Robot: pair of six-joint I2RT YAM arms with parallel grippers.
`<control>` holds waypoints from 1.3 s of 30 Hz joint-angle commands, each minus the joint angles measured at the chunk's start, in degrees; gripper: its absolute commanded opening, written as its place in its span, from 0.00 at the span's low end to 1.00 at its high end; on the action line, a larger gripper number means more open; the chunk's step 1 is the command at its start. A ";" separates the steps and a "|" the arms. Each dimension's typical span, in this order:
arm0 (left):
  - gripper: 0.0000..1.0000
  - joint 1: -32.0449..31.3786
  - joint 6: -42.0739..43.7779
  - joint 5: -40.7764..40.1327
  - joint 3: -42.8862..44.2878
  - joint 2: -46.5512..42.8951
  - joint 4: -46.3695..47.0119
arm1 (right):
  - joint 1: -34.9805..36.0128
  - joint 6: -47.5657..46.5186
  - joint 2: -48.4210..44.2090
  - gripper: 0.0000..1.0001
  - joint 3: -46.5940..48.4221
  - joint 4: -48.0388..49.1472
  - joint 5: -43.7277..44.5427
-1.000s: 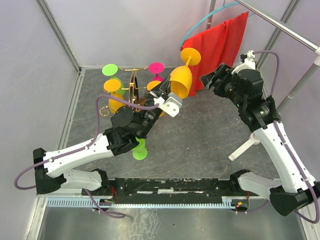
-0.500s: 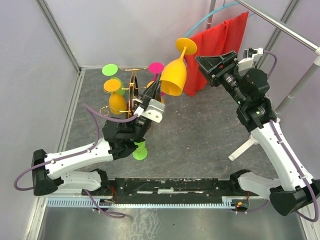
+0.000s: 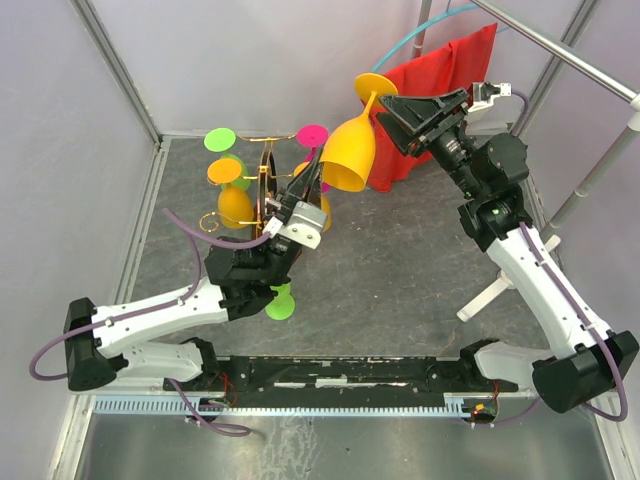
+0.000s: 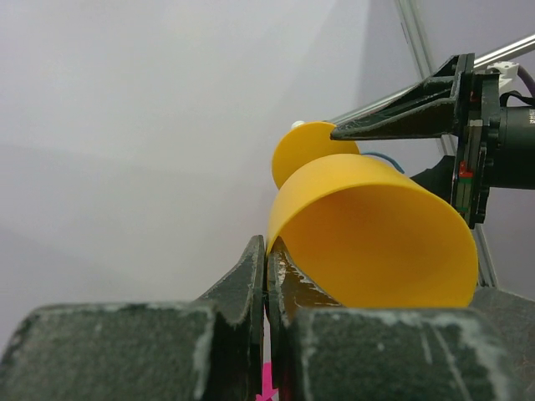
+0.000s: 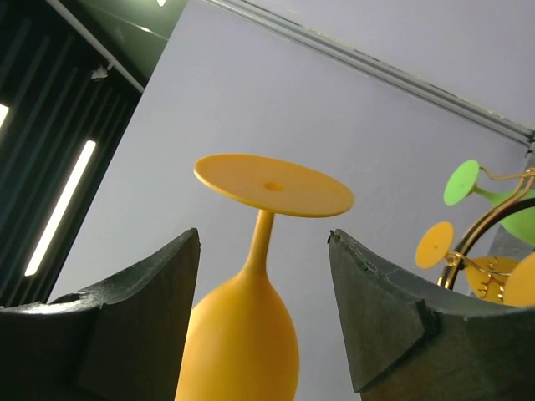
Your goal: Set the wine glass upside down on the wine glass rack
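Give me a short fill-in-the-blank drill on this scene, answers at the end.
The left hand is shut on the ___ of the orange wine glass.
The right hand is ___, one finger on each side of the stem.
The glass's foot points ___.
Behind it hangs a ___ cloth.
Missing words: rim, open, up, red.

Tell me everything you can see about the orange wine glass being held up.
The wine glass is opaque yellow-orange, plastic-looking, with a rounded bowl, thin stem and flat round foot. It is held in the air upside down, foot uppermost, tilted. The left gripper is shut on the bowl's rim. The open right gripper straddles the stem below the foot, not touching it.
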 commanded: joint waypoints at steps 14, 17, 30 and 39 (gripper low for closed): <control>0.03 -0.17 -1.30 -0.93 2.20 4.51 9.07 | 3.13 1.81 2.29 0.45 1.15 11.55 -3.58; 0.03 -0.15 -1.01 -1.76 2.51 5.53 10.08 | 3.15 0.55 1.77 0.34 1.14 10.37 -3.39; 0.05 -0.17 -6.16 -1.24 1.22 5.45 5.29 | 3.20 -8.97 2.22 0.06 5.34 4.30 -2.31; 0.03 -0.22 -9.84 -1.77 -1.73 3.73 3.47 | 3.19 -13.84 3.05 0.15 9.07 -1.32 -1.50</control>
